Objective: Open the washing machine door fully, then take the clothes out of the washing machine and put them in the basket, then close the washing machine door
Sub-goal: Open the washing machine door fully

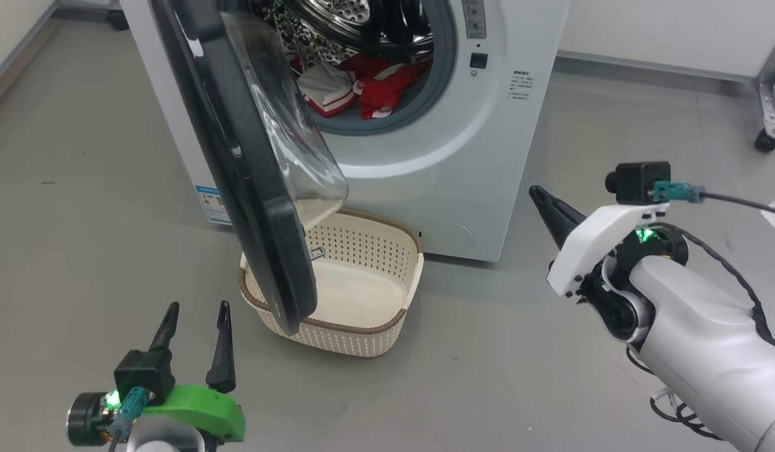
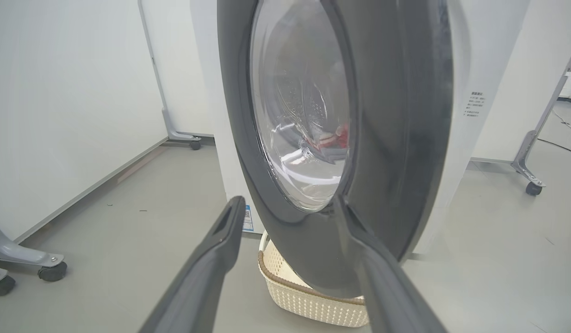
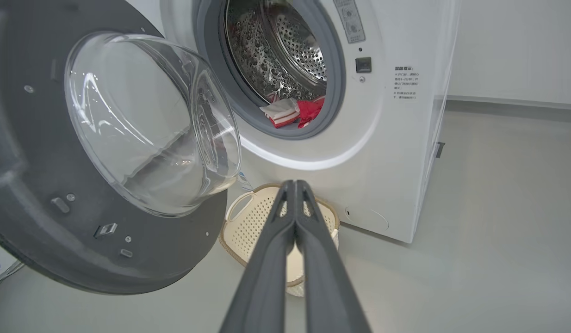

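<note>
Red striped clothes (image 1: 387, 85) are lying inside the white front-loading washing machine (image 1: 475, 157), upper centre. Its glossy black round door (image 1: 243, 188) is overhanging the cream perforated basket (image 1: 375, 339), risking blocked drops. Left end effector (image 1: 198, 307) is gaping; right end effector (image 1: 538, 193) is sitting closed.

You're in a test room or lab bay, not a home laundry. Signs:
- Smooth grey floor (image 1: 61, 188), one continuous surface.
- Plain white wall panels (image 2: 58, 92) with a grey skirting strip along the base.
- A metal frame leg (image 2: 526, 172) on a castor at the room's edge, and another castor foot (image 2: 21, 254) at your left.
- The washing machine (image 1: 488, 157) stands on the open floor, with the basket (image 1: 350, 342) on the floor just in front of it.
</note>
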Controlling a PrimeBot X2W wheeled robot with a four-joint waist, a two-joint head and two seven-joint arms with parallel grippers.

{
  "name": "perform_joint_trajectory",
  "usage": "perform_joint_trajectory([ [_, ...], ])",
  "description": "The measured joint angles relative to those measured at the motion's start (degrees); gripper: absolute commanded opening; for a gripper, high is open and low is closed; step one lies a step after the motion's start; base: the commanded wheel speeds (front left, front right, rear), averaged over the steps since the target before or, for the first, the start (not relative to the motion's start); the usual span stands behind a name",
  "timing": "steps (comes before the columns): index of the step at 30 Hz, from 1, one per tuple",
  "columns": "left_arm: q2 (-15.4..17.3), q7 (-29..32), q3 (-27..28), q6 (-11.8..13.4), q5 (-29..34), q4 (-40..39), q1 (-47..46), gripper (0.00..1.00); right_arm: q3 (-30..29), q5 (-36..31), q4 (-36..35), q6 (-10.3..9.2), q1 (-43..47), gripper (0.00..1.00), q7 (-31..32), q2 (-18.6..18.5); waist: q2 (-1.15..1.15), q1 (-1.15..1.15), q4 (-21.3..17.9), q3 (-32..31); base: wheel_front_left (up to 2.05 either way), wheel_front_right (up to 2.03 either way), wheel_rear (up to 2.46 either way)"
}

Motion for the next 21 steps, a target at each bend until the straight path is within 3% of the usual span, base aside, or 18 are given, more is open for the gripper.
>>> perform_joint_trajectory([
  [4,0.04,0.00,0.29,0.00,0.02,-0.27,0.53,1.00,-0.25,-2.11,-0.23,-0.18,2.95,0.00,-6.13,-1.04,0.00,0.00,-1.62,-0.84,0.00,0.00,0.00],
  [8,0.04,0.00,0.44,0.00,0.36,-0.49,0.79,1.00,-0.29,-4.61,-0.71,-2.25,5.58,0.00,-10.95,-2.13,0.00,0.00,-2.76,-1.53,0.00,0.00,0.00],
  [17,0.32,0.00,1.45,-0.01,0.43,-1.30,1.25,1.00,-2.12,-10.45,-4.65,-7.92,8.96,0.00,-9.20,-2.93,0.00,0.00,-4.16,-1.79,0.00,0.00,0.00],
  [21,0.35,-0.01,2.20,0.00,0.43,-1.59,2.09,1.00,-10.02,-13.91,-9.22,-10.33,10.17,0.00,-8.76,-2.27,0.00,0.00,-4.88,-1.70,0.00,0.00,0.00],
])
